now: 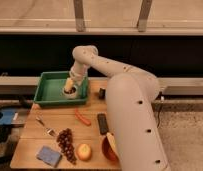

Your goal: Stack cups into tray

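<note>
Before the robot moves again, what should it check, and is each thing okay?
1. Gripper is over the green tray: ok.
2. White cup sits inside the tray, right under the gripper: ok.
3. Yellow object is inside the white cup: cannot tell.
4. Tray rests flat on the table: ok.
5. Carrot and grapes lie away from the tray: ok.
</note>
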`<state>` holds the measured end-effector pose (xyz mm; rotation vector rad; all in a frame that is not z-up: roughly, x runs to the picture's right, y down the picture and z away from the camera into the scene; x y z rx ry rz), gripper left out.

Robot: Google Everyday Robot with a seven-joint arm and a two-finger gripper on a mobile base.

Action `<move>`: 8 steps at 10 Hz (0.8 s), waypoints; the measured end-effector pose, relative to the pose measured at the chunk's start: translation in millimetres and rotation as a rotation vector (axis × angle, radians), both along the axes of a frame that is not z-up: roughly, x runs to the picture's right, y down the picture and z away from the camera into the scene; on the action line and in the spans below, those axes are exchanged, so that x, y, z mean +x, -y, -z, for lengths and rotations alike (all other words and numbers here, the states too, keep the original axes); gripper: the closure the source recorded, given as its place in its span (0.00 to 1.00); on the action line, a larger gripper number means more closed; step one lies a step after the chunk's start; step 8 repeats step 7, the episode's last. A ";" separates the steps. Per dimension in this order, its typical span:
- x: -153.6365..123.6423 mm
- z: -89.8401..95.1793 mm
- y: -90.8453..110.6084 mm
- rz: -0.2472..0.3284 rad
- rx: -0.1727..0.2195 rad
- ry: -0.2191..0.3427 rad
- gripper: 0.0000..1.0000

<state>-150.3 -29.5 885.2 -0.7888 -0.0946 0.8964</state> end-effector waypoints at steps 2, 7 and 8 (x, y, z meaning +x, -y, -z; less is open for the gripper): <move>1.8 18.6 14.5 0.006 0.043 -0.022 0.20; 3.4 47.9 32.0 0.014 0.117 -0.051 0.20; 3.4 47.9 32.0 0.014 0.117 -0.051 0.20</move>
